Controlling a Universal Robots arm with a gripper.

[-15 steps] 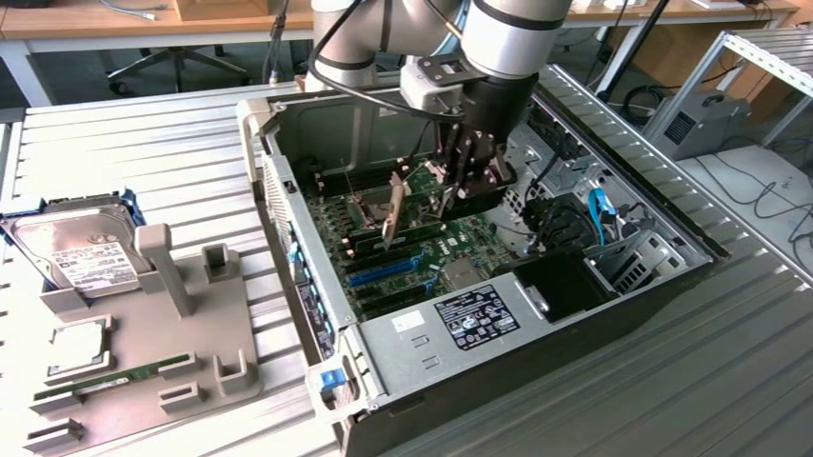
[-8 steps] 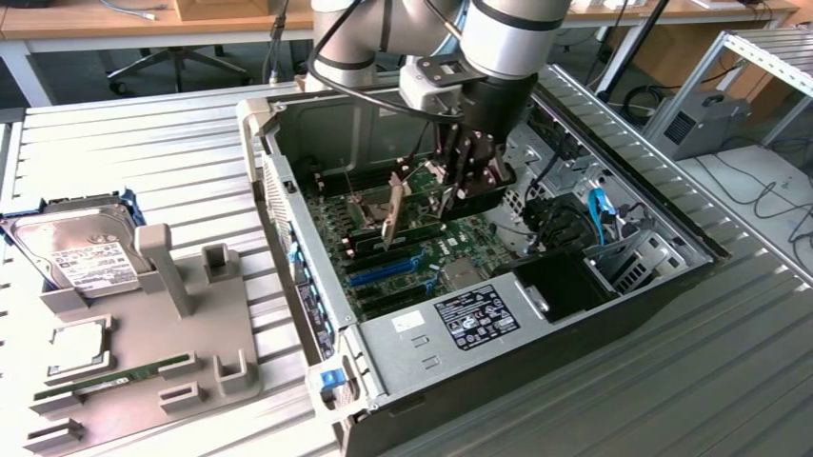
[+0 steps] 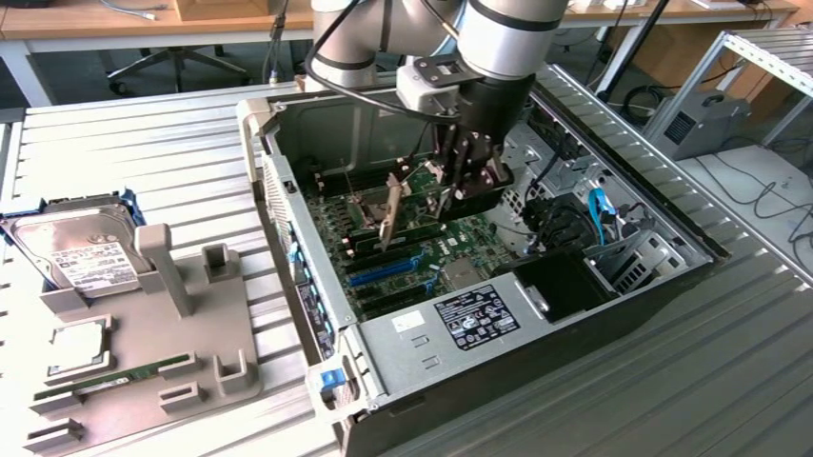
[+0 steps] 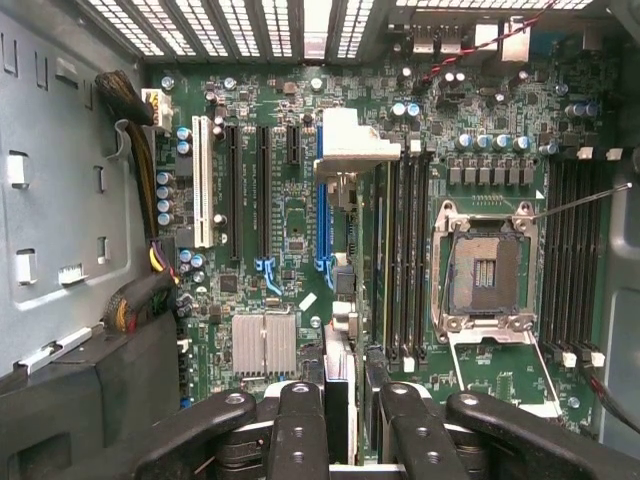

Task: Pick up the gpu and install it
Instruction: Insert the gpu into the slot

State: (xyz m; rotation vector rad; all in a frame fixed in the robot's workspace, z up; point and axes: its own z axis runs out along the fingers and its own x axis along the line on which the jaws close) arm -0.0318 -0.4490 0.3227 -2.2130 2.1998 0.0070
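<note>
At the exterior view's left, a grey tray (image 3: 152,381) carries a hard drive (image 3: 79,252), a square chip (image 3: 76,347) and a memory stick (image 3: 114,379); its tall posts stand bare. In the middle of the frame the computer case (image 3: 381,400) lies open with the motherboard (image 3: 426,252) exposed. The gripper (image 3: 467,181) is down inside it, its fingers (image 4: 300,420) closed partway on the gpu (image 4: 350,145), which is held on edge. In the wrist view the card lines up over a blue slot (image 4: 322,225), so picking looks done and seating remains; whether the edge has entered the slot I cannot tell. Room is tight: memory slots (image 4: 405,250) run just beside the card, the open processor socket (image 4: 485,270) is farther across, and cables (image 3: 597,214) crowd the case's right side.
</note>
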